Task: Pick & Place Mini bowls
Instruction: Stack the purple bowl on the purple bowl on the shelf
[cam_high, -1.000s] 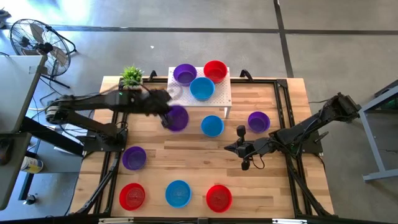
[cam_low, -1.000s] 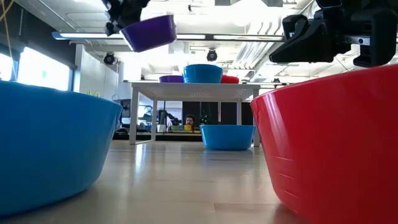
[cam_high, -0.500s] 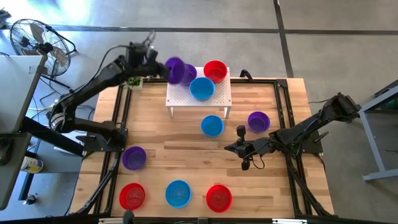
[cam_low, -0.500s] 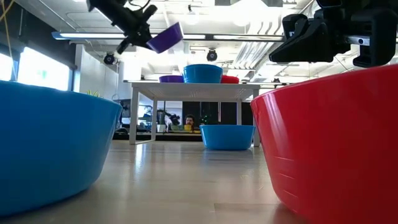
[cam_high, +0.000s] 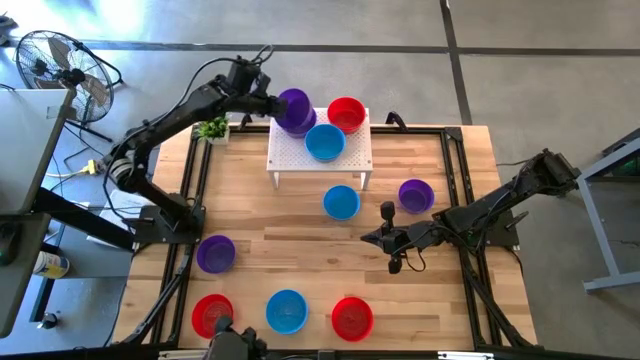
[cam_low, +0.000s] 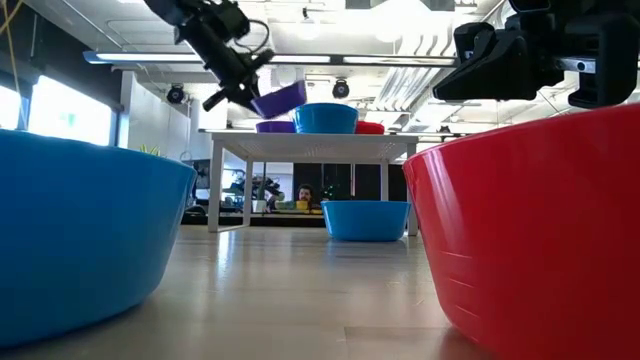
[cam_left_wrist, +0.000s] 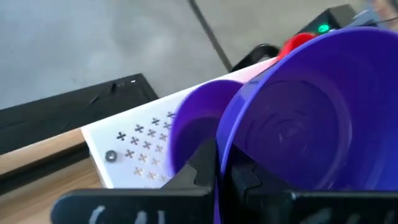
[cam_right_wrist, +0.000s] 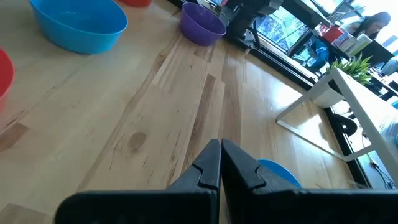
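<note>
Your left end effector (cam_high: 268, 103), clamped on a purple bowl (cam_high: 293, 108), hovers over the stand (cam_high: 352, 152) holding three bowls; your right end effector (cam_high: 375, 238) waits together, six bowls left below.

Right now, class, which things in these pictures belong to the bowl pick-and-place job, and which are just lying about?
Belonging to the job:
- purple bowl gripped by the left gripper, above the white stand
- blue bowl and red bowl on the stand
- table bowls, e.g. blue, purple

Just lying about:
- potted plant
- floor fan

The right gripper waits, shut.
</note>
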